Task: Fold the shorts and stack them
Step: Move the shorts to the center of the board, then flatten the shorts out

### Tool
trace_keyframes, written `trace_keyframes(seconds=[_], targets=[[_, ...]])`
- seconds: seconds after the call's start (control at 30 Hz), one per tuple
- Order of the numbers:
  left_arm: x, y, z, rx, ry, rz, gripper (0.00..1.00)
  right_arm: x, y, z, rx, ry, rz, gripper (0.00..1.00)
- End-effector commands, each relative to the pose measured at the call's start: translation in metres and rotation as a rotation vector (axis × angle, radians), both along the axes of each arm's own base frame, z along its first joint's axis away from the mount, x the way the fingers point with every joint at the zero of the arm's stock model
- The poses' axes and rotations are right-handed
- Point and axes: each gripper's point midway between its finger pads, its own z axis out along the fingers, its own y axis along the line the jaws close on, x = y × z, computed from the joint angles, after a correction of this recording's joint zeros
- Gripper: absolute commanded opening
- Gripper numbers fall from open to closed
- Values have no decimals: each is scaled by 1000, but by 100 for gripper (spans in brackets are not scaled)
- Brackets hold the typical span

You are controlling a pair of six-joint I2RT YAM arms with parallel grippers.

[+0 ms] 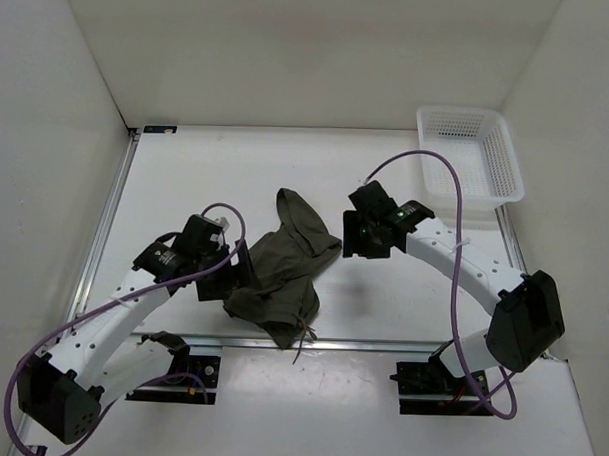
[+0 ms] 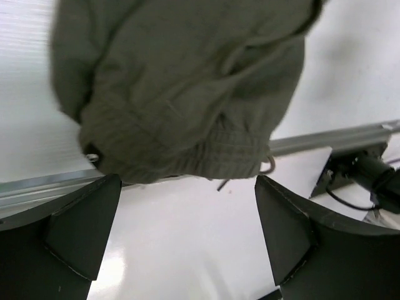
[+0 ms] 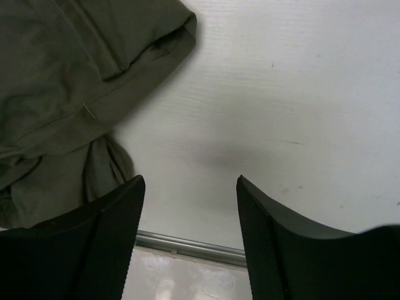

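Note:
The dark olive-green shorts (image 1: pixel 283 267) lie crumpled in the middle of the table, their waistband and drawstring hanging over the front rail. My left gripper (image 1: pixel 238 276) is open at the shorts' left edge, holding nothing. In the left wrist view the waistband (image 2: pixel 181 94) lies just beyond the open gripper (image 2: pixel 187 181), with a drawstring end (image 2: pixel 269 165) beside it. My right gripper (image 1: pixel 352 235) is open just right of the shorts, over bare table. In the right wrist view the gripper (image 3: pixel 190 181) is empty, and a leg hem of the shorts (image 3: pixel 62 81) lies at upper left.
A white mesh basket (image 1: pixel 507 160) stands at the back right corner. An aluminium rail (image 1: pixel 381 343) runs along the table's front edge and another (image 1: pixel 105 221) along the left side. White walls enclose the table on three sides.

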Motion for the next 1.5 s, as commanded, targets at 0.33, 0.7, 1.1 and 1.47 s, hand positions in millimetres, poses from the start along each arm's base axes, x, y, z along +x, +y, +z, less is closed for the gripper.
trace_keyframes(seconds=[0.33,0.7,1.1,1.47], targets=[[36,-12,-12,236,-29,10,66,25,2,44,9,-121,-43,70],[90,-3,102,351,-271,5,10,33,-22,54,3,-165,-106,70],[28,-9,-14,253,34,33,100,23,-38,47,-21,-155,-107,85],[65,-8,5,273,-35,24,10,27,-39,56,-5,-176,-117,86]])
